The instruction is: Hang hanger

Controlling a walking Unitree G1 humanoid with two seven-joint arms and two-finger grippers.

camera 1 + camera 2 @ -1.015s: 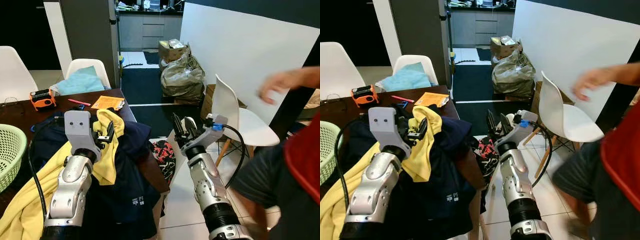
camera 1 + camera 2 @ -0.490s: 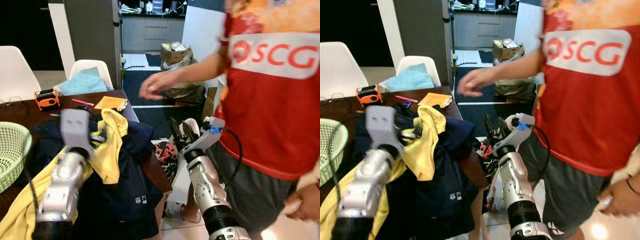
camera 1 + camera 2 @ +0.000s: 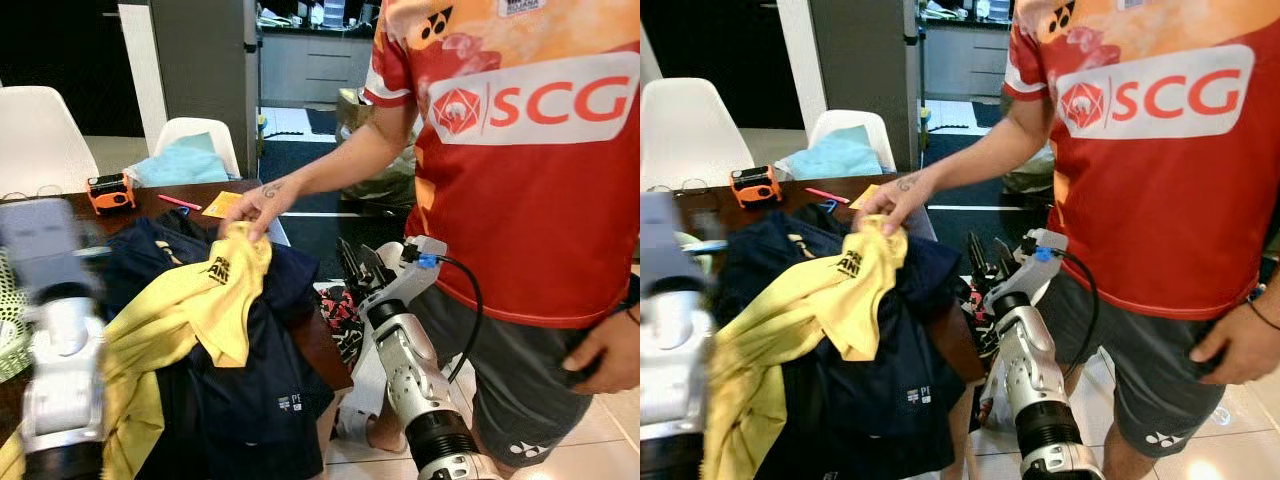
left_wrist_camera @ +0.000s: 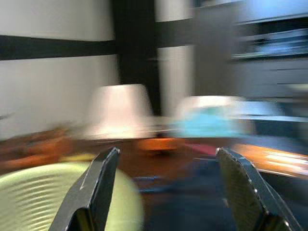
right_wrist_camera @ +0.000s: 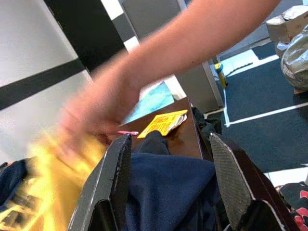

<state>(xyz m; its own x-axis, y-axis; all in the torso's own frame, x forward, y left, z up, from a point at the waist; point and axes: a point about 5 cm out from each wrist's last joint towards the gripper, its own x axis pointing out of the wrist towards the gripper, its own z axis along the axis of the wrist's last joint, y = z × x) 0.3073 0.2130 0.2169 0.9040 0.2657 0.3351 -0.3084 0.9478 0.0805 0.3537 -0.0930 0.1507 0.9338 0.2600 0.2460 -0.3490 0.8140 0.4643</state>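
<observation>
Both tools were empty. The right tool (image 3: 352,268) hung off the worktop's edge with its two black fingers spread apart and nothing between them, aimed toward the heap of clothes; the right wrist view showed dark blue cloth lying beyond the parted fingers (image 5: 108,187). The left tool (image 4: 163,192), on a blurred arm at the lower left, also stood wide with bare fingers.

No hanger could be made out anywhere, so the task's thing could not be placed. By my judgement the work sat at its very start: the hanger had yet to be found, possibly under the garments.

At the heap's centre, a person's hand (image 3: 250,208) pinched the crumpled yellow cotton shirt (image 3: 195,305) at its top, at about 12 o'clock of the pile. Beneath it spread the dark navy garment (image 3: 255,400), draping over the dark brown wooden worktop (image 3: 320,350) at 5 o'clock. Toward 10 o'clock lay an orange tape measure (image 3: 110,192), and at 11 o'clock an orange paper slip (image 3: 222,205). A pale green plastic basket (image 4: 53,190) sat at 9 o'clock.

The next move likely called for waiting until the hand cleared, then searching the pile.
</observation>
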